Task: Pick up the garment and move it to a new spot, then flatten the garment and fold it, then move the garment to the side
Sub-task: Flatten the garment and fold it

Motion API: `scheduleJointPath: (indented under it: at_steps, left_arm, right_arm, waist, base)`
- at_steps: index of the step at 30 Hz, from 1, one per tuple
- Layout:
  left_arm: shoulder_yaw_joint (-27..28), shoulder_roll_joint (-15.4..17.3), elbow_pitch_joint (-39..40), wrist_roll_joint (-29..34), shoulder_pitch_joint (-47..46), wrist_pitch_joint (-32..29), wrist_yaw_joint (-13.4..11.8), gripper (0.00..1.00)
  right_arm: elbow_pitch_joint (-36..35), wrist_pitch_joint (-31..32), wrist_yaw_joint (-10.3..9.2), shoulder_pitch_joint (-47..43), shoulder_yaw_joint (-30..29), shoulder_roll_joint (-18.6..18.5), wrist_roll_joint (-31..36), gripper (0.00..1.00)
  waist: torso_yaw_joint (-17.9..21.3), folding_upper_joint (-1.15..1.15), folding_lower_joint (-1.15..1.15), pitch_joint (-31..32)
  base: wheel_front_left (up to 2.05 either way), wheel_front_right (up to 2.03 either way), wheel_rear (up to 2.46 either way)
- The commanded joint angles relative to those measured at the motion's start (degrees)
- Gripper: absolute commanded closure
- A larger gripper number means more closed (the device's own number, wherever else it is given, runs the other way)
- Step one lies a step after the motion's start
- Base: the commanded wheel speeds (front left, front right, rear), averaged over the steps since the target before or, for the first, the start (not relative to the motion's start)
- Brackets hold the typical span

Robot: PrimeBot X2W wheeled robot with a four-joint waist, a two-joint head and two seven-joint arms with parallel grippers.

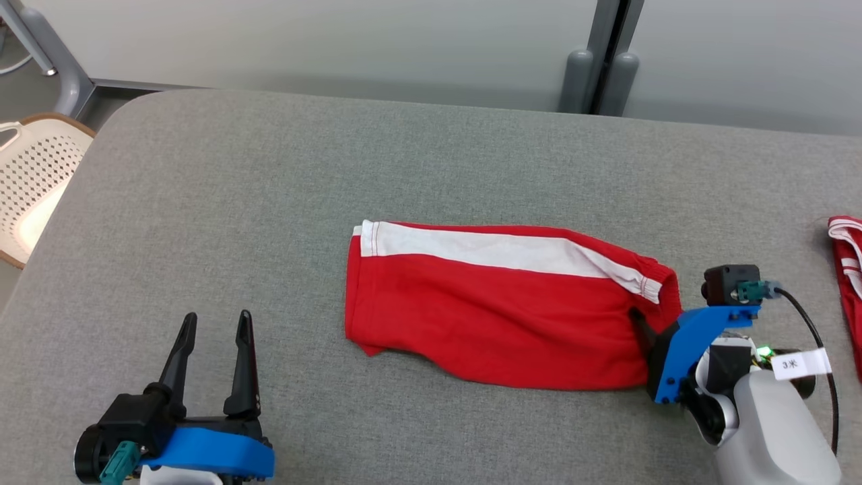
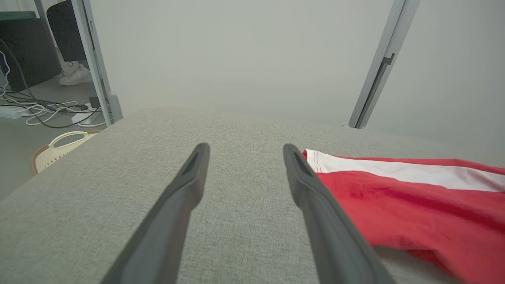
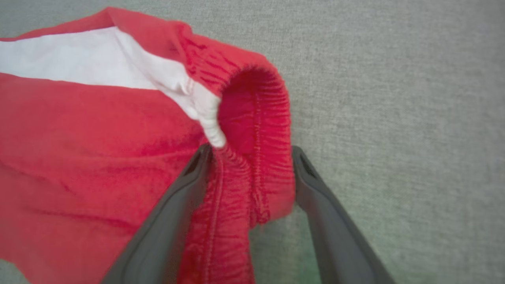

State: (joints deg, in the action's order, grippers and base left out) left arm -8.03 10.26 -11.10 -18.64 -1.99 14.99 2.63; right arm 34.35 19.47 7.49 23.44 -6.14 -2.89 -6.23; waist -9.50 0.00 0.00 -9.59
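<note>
Grey cloth surface (image 1: pixel 431 148), pale wall behind. Lying mid-surface: shorts (image 1: pixel 498 316), red with white stripe (image 1: pixel 485 246), flat, seemingly doubled leg over leg. Waistband (image 3: pixel 256 118) at right end, leg hems at left end.

Right gripper (image 3: pixel 250 150) at waistband end of shorts, spread wide, straddling the bunched elastic, clamping nothing by the look. Left gripper (image 1: pixel 217 315) well left of shorts and nearer the robot, also spread wide, empty, clear of the red cloth.

Fits either a half-done fold or a finished one awaiting the shift aside; can't tell which.

Risks, judged from this pose:
- Closing here could catch only the top layer of elastic, leaving the lower layer behind on a lift and undoing the doubling.
- Could pinch the surface cover along with the shorts, given the low stance against it. Would tug the cover and wrinkle the shorts.
- Pulling from the waistband end alone is likely to drag the left end, bunching or skewing the stripe edge. No support there with left gripper well off.
- Elastic gathered and thick, so liable to slip out of a shallow bite.
- Second red garment (image 1: pixel 847 256) well right of shorts: chance of sliding one into the other.
- Basket (image 1: pixel 34 175) far left of shorts, off the surface: no hazard seen.
</note>
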Motion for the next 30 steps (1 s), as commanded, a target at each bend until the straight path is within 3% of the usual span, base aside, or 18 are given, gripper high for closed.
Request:
scheduleJointPath:
  at_steps: [1, 9, 10, 11, 17, 22, 30]
  left_arm:
    - [0.3, 0.0, 0.1, 0.3, -0.8, 0.2, 0.2, 0.00]
    - [0.2, -0.1, -0.9, 1.1, -2.0, 0.2, 1.0, 0.00]
    - [0.3, -0.1, -1.1, 1.1, -2.2, 0.2, 1.1, 0.00]
    - [0.3, 0.0, -1.2, 1.2, -2.3, 0.2, 1.1, 0.00]
    - [0.7, 0.2, -1.3, 1.0, -2.2, 0.2, 0.7, 0.00]
    - [1.1, 0.3, -1.0, 0.8, -1.4, 0.2, 0.4, 0.00]
    - [0.4, -0.1, -1.1, 0.8, -1.3, 0.2, 0.6, 0.00]
  right_arm:
    - [0.9, 0.3, 0.01, 1.3, 0.2, 0.0, -0.6, 0.00]
    - [8.2, 4.6, 0.08, 4.6, 3.0, 0.3, -0.9, 0.00]
    - [8.4, 4.5, 0.08, 4.9, 3.4, 0.4, -1.1, 0.64]
    - [8.5, 4.3, 0.09, 5.3, 3.8, 0.4, -1.1, 1.00]
    - [6.0, 3.8, -0.01, 6.4, 3.0, -0.2, 2.3, 1.00]
    - [-0.2, 6.7, 0.00, 5.2, -0.6, -0.7, 8.2, 1.00]
    - [-13.6, 18.7, 0.00, 1.2, -4.3, -9.4, 10.6, 1.00]
  waist:
    - [-0.2, 0.00, 0.00, -0.3]
    - [-0.8, 0.00, 0.00, -1.1]
    - [-0.8, 0.00, 0.00, -1.2]
    - [-0.7, 0.00, 0.00, -1.2]
    - [0.8, 0.00, 0.00, -1.1]
    - [2.4, 0.00, 0.00, -0.5]
    - [3.2, 0.00, 0.00, 0.2]
  base:
    - [0.00, 0.00, 0.00]
    - [0.00, 0.00, 0.00]
    - [0.00, 0.00, 0.00]
    - [0.00, 0.00, 0.00]
    - [0.00, 0.00, 0.00]
    - [0.00, 0.00, 0.00]
    - [0.00, 0.00, 0.00]
